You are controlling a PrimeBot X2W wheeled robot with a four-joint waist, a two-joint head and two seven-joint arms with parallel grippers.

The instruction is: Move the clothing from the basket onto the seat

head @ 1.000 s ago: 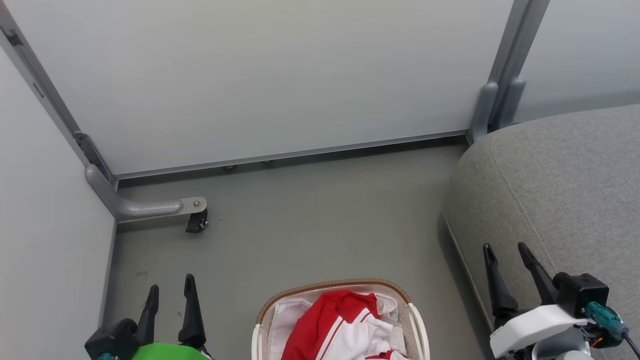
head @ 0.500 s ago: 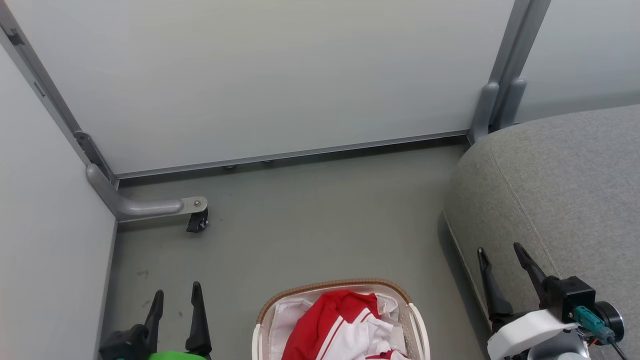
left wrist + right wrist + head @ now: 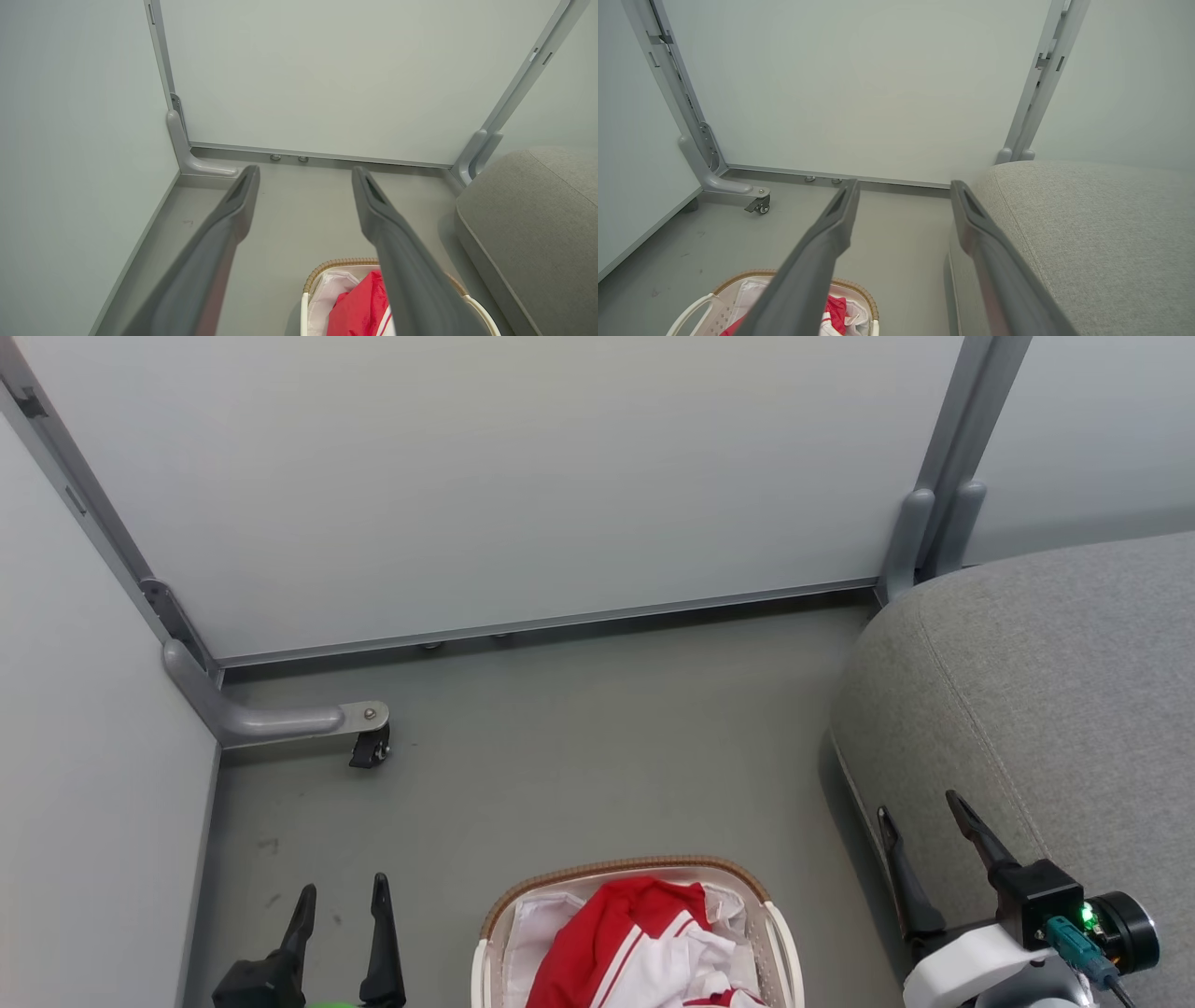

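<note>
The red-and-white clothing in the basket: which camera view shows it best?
The head view: the clothing lies heaped in the basket, unobstructed, though the bottom edge cuts it off. The left wrist view shows a red fold partly behind a finger; the right wrist view shows a small part behind a finger.

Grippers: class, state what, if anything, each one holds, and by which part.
Nothing is held. The left gripper and the right gripper both stand open and empty; the clothing lies untouched in the basket.
</note>
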